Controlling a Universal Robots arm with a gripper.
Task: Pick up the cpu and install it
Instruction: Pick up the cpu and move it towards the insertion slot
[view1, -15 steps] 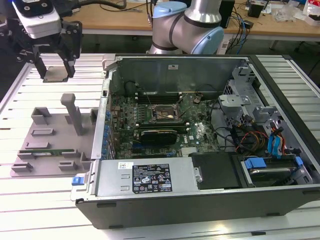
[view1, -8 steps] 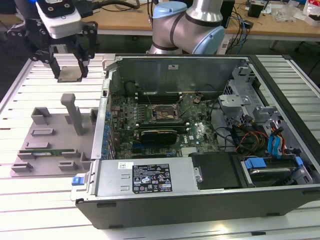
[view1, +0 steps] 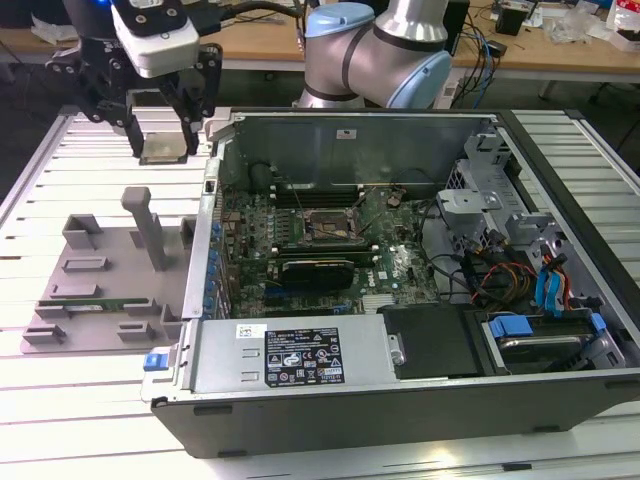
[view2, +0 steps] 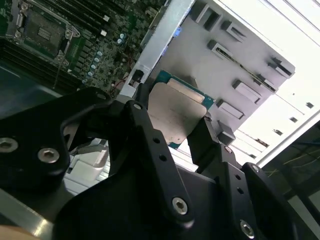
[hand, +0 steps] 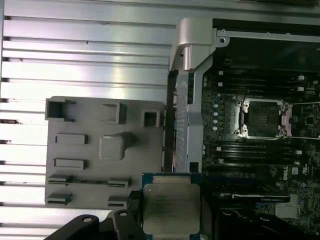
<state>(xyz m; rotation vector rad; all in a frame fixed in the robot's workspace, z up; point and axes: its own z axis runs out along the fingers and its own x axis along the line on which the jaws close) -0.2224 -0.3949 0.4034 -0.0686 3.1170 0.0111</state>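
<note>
While clamped on the cpu (view1: 165, 150), the gripper (view1: 165, 138) hangs in the air at the exterior view's upper left. Its black fingers (view2: 145, 125) press two opposite edges of the chip.

- cpu: held flat, raised clear of everything below, silver-grey lid and thin green border plain in both wrist views (view2: 176, 111) (hand: 171, 207). Gripper frame crowds round it in both (view2: 175, 121) (hand: 171, 216).
- Below and beside: grey plastic tray (view1: 100, 290) lying on the white slatted table (view1: 60, 400), with moulded pockets and one upright post (view1: 150, 230). The tray also appears in both wrist views (hand: 85, 150) (view2: 200, 55).
- On the exterior view's right of the tray: open computer case (view1: 560, 330) lying on its side, just beside the tray.
- Inside the case: green motherboard (view1: 390, 255); cpu socket (view1: 325, 225) near its middle, metal frame round a dark centre, well apart from the held chip. Socket also shows in both wrist views (hand: 261, 117) (view2: 42, 32).
- Long black graphics card (view1: 318, 270) sits just beside the socket.
</note>
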